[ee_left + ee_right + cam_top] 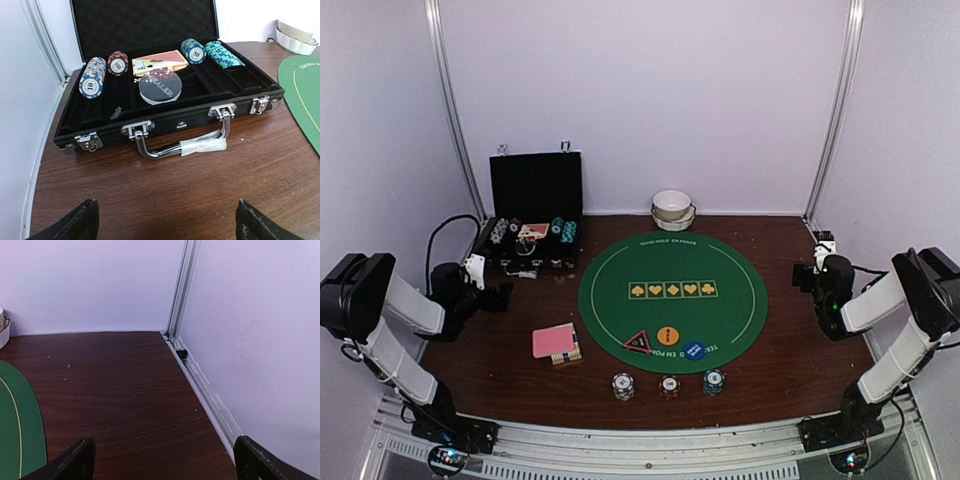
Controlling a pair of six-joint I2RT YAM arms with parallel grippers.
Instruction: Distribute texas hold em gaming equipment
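Note:
Three small stacks of striped poker chips (668, 384) stand at the near edge of the green mat (720, 300). A red triangular button (639, 342), an orange round one (667, 336) and a blue round one (694, 350) lie on the mat's near part. Pink-backed cards (553, 340) lie left of the mat. More chips (93, 76), cards (159, 62) and a clear dealer disc (160, 88) sit in the open black case (165, 120). My left gripper (165, 220) is open and empty in front of the case. My right gripper (165, 460) is open and empty at the table's right side.
Stacked white bowls (672, 209) stand at the back behind the mat. The case lid (535, 185) stands upright at the back left. A metal rail (200, 385) and the wall run along the table's right edge. Cables trail by the left arm.

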